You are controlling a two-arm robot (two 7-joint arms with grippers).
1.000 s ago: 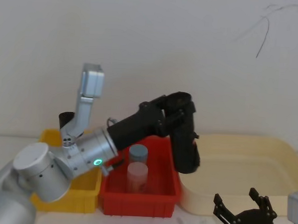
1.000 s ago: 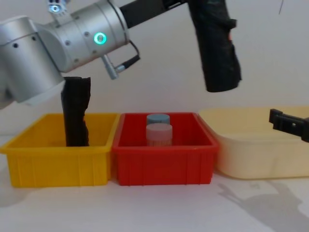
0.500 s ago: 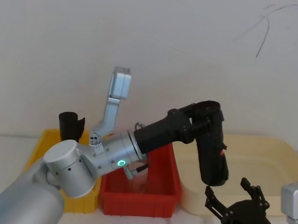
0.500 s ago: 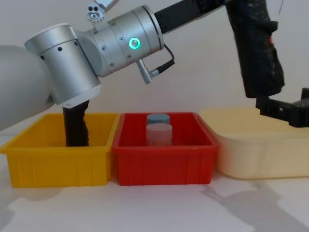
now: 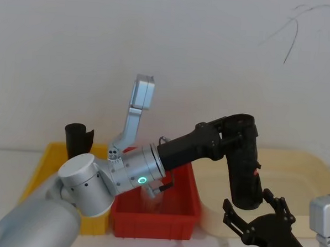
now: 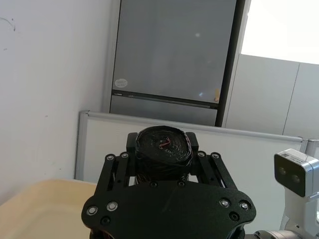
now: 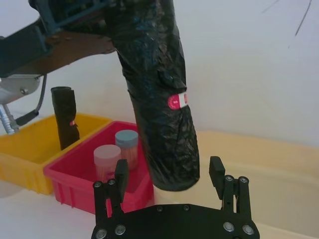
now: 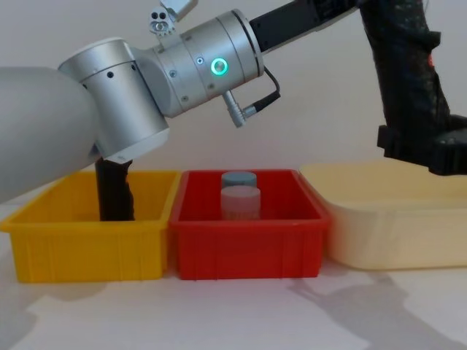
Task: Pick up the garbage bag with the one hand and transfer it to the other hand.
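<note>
The garbage bag (image 5: 243, 172), a tall black crinkled roll with a small red label, hangs upright in the air above the cream tray. My left gripper (image 5: 237, 132) is shut on its top end, and the left wrist view looks down on the roll's end (image 6: 163, 148) between the fingers. My right gripper (image 5: 253, 208) sits open just below, at the front right. In the right wrist view its two fingers (image 7: 121, 172) stand either side of the bag's lower end (image 7: 172, 169). Contact between them cannot be told. From the chest the bag (image 8: 407, 80) hangs at the upper right.
A second black roll (image 8: 113, 191) stands in the yellow bin (image 8: 87, 251) on the left. The red bin (image 8: 248, 255) in the middle holds a blue-lidded and a pink-lidded jar (image 8: 240, 202). The wide cream tray (image 8: 387, 226) lies on the right.
My left arm has carried the bag rightward, from over the red bin to over the cream tray. My right gripper has risen until its open fingers flank the bag's lower end.
</note>
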